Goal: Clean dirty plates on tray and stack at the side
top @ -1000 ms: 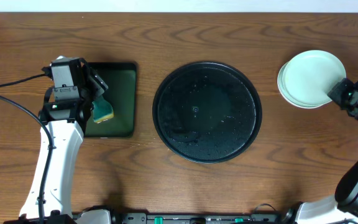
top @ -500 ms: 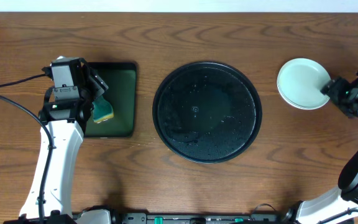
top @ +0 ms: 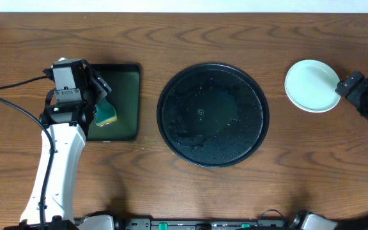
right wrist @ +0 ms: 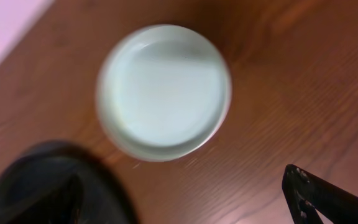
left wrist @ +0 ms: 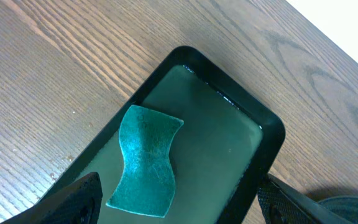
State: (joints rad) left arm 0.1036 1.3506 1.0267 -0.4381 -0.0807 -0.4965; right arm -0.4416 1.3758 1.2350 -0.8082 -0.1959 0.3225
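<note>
Hovering over the rectangular green tray [top: 125, 86] at the left of the wooden table [top: 171, 38], the left gripper [top: 101, 97] points down at a sponge [top: 106, 114] that lies inside it. In the left wrist view the sponge [left wrist: 146, 162] shows its teal face and lies flat on the wet tray floor [left wrist: 216, 130]. The two dark fingers [left wrist: 73, 199] stand wide apart on either side of it. The jaws are spread and grip nothing, though the sponge's lower corner comes close to the left-hand finger.

In the middle sits the round black tray [top: 213, 115], its floor speckled with droplets.

Further right, well clear of that tray, the plates [top: 311, 85] rest stacked on the bare wood as a pale mint pile – how many cannot be told from above. Just beside their right edge is the right gripper [top: 350, 86]. From its wrist camera the plates [right wrist: 163, 90] appear slightly blurred and lie wholly free of the fingers [right wrist: 328, 198] – these jaws too are parted wide and hold nothing.
</note>
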